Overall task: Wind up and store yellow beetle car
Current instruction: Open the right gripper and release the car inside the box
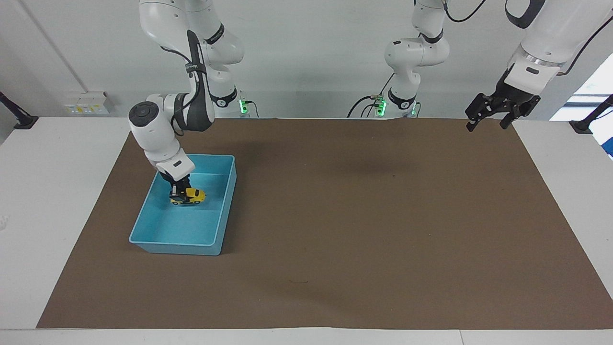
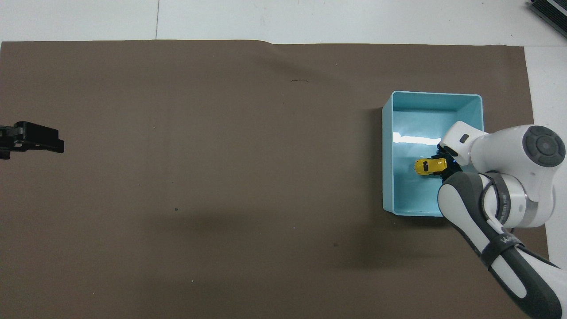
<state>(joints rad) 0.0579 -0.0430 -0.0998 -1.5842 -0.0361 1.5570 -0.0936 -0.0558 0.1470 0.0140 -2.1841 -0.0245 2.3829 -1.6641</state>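
A light blue bin (image 1: 143, 225) (image 2: 387, 150), rectangular and open-topped, sits on a brown mat (image 1: 364, 225) (image 2: 212, 168) toward the right arm's end of the surface. The mat covers most of the white surface (image 1: 52, 201) (image 2: 336, 20), which shows bare along its edges. A small dark mark (image 1: 298, 281) (image 2: 299, 80) lies on the mat, well apart from the bin.

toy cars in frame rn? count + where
1. The yellow beetle car is inside the light blue bin, gripped by the right gripper. Left gripper waits off the mat's corner. Nothing suggests hidden cars.
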